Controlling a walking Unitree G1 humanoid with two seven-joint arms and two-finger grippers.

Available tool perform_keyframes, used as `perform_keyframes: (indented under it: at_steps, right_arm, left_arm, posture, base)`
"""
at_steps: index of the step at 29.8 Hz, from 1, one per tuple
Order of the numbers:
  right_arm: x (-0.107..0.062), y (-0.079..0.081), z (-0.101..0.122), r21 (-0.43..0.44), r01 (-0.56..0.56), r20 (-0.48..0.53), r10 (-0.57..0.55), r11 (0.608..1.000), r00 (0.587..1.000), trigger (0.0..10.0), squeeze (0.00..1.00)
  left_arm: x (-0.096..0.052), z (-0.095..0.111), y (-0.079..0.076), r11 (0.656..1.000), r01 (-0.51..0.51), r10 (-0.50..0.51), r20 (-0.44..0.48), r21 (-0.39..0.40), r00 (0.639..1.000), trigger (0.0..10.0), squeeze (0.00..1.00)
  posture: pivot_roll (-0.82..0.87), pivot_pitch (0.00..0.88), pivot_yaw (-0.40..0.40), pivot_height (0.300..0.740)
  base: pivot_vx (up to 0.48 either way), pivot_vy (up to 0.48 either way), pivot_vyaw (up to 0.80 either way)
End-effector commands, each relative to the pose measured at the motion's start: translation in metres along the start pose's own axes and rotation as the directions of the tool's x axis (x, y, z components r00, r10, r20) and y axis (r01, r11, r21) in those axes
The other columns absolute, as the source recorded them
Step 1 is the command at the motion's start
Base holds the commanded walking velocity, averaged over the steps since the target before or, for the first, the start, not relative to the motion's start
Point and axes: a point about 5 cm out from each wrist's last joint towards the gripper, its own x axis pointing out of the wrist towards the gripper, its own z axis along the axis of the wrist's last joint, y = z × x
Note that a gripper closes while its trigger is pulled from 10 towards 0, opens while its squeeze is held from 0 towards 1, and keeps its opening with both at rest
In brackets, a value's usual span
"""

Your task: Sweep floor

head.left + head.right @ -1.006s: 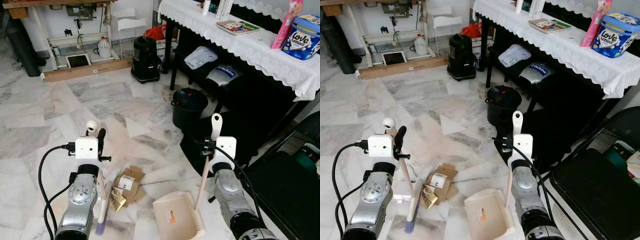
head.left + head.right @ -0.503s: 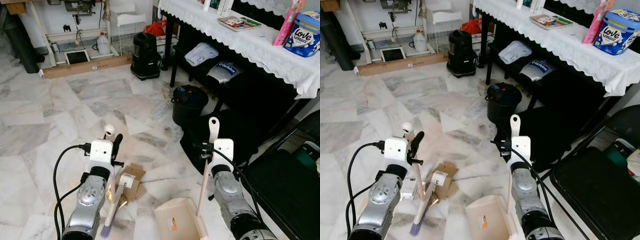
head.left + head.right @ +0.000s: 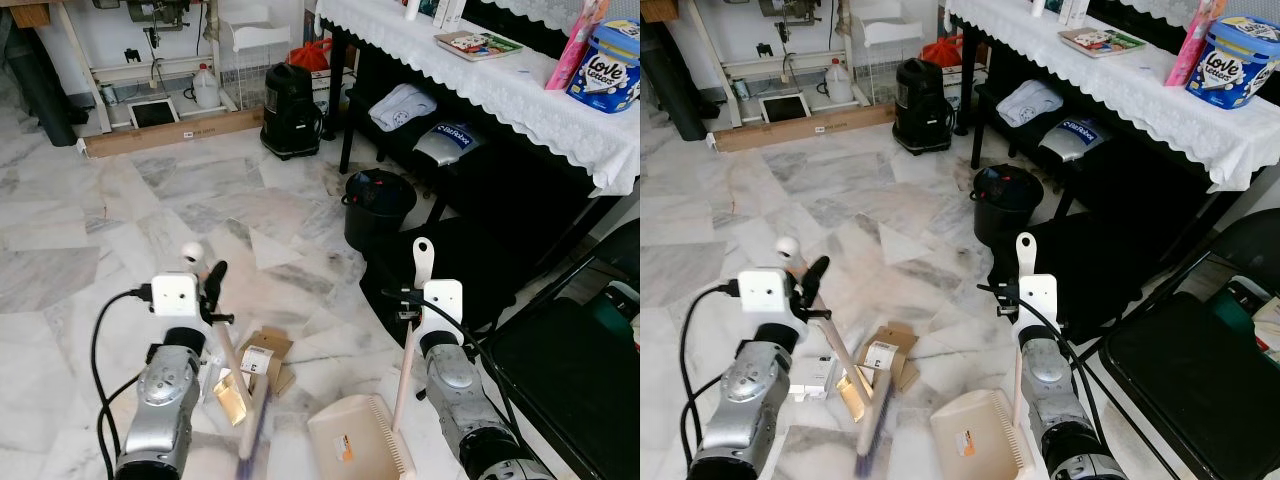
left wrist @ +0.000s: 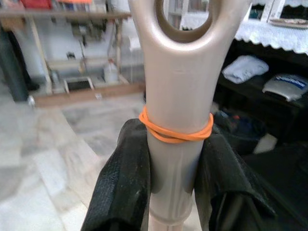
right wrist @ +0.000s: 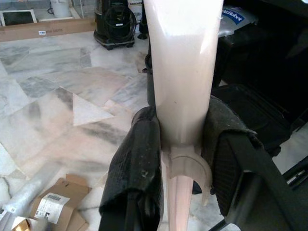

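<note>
Your left end effector (image 4: 175,168) clamps the broom (image 3: 855,385); your right end effector (image 5: 183,159) clamps the dustpan (image 3: 355,440). Wrist views add an orange band (image 4: 175,132). Bristles blurred beside cardboard scraps (image 3: 262,355).

A beige plastic hand brush (image 3: 862,393) with a long slim handle slants down across the marble floor (image 3: 760,215), its blurred purple-tipped bristle head low beside a flattened brown cardboard scrap with a white label (image 3: 885,358) and a crumpled gold foil wrapper (image 3: 852,395). An orange rubber band (image 4: 175,133) rings its handle. A beige plastic dustpan (image 3: 975,438) lies flat nearby, its long handle (image 3: 412,330) upright.
</note>
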Motion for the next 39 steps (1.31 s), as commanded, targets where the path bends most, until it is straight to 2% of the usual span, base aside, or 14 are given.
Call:
perform_keyframes:
  at_steps: [1, 10, 15, 18, 25, 31, 39]
  right_arm:
    - [0.002, -0.001, 0.003, -0.005, -0.001, 0.003, 0.001, 1.000, 1.000, 10.0, 0.00]
    - [0.003, 0.000, 0.005, -0.007, -0.008, 0.010, 0.008, 1.000, 1.000, 10.0, 0.00]
    - [0.003, 0.000, 0.005, -0.009, -0.011, 0.013, 0.011, 1.000, 1.000, 10.0, 0.00]
    - [0.003, 0.000, 0.005, -0.009, -0.015, 0.016, 0.015, 1.000, 1.000, 10.0, 0.00]
    - [0.003, 0.000, 0.005, -0.008, -0.020, 0.016, 0.020, 1.000, 1.000, 10.0, 0.00]
    - [0.002, 0.001, 0.004, -0.008, -0.023, 0.012, 0.023, 1.000, 1.000, 10.0, 0.00]
    - [0.002, 0.001, 0.004, -0.003, -0.022, 0.015, 0.022, 1.000, 1.000, 10.0, 0.00]
  left_arm:
    - [0.003, 0.018, -0.001, 1.000, -0.001, -0.002, 0.097, 0.031, 0.995, 10.0, 0.00]
    - [0.003, 0.016, -0.004, 0.996, 0.004, -0.013, 0.097, 0.087, 0.995, 10.0, 0.00]
    - [-0.001, 0.009, -0.009, 0.982, 0.047, -0.062, 0.080, 0.183, 0.995, 10.0, 0.00]
    - [-0.003, 0.006, -0.010, 0.977, 0.054, -0.071, 0.072, 0.206, 0.995, 10.0, 0.00]
    - [-0.006, 0.000, -0.013, 0.971, 0.070, -0.084, 0.051, 0.228, 0.995, 10.0, 0.00]
    - [-0.013, -0.016, -0.013, 0.962, 0.105, -0.106, -0.011, 0.253, 0.994, 10.0, 0.00]
    - [-0.014, -0.020, -0.014, 0.955, 0.122, -0.121, -0.021, 0.269, 0.992, 10.0, 0.00]
  posture:
    - [0.06, 0.076, -0.090, 0.740]
    - [0.06, 0.068, -0.093, 0.740]
    - [0.06, 0.066, -0.096, 0.740]
    - [0.06, 0.065, -0.098, 0.740]
    - [0.06, 0.066, -0.099, 0.740]
    - [0.05, 0.071, -0.096, 0.740]
    - [0.05, 0.079, -0.093, 0.740]
  base:
    - [0.000, 0.000, 0.00]
    - [0.000, 0.000, 0.00]
    - [0.000, 0.000, 0.00]
    - [0.000, 0.000, 0.00]
    - [0.000, 0.000, 0.00]
    - [0.000, 0.000, 0.00]
    - [0.000, 0.000, 0.00]
